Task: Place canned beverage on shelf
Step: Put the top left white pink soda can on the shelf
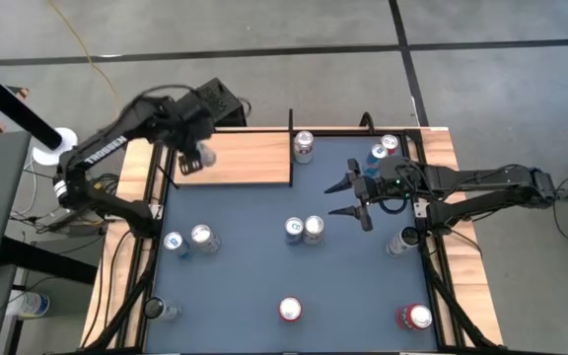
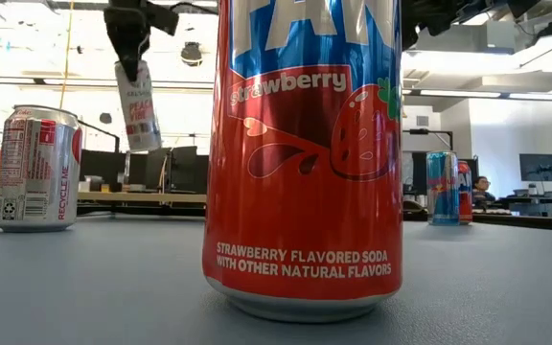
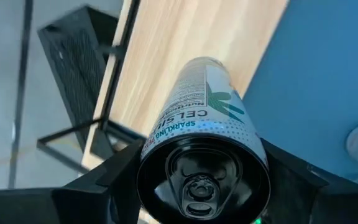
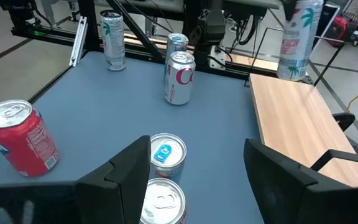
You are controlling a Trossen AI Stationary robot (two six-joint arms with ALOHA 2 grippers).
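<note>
My left gripper (image 1: pixel 195 158) is shut on a white slim can (image 3: pixel 207 93) and holds it above the left part of the shelf, a light wood board (image 1: pixel 249 160) with thin black posts at the table's far side. In the low view the can (image 2: pixel 138 105) hangs under the gripper, clear of the board. It also shows in the right wrist view (image 4: pixel 297 37), above the board (image 4: pixel 291 118). My right gripper (image 1: pixel 343 197) is open and empty over the blue table right of centre, with two standing cans (image 4: pixel 166 152) below its fingers. My left gripper pinches the white can near its lid end (image 3: pixel 166 134), one dark finger (image 3: pixel 114 180) on each side of the can's wall. The fingers come from above, pointing down. The can hangs below them, slightly tilted, its bottom clear of the shelf.
Several cans stand about the table: one just right of the shelf (image 1: pixel 304 146), a pair at the centre (image 1: pixel 304 229), a pair at the left (image 1: pixel 187 239), others along the near edge (image 1: pixel 290 310) and right side (image 1: pixel 383 150). A red strawberry soda can (image 2: pixel 305 153) fills the low view.
</note>
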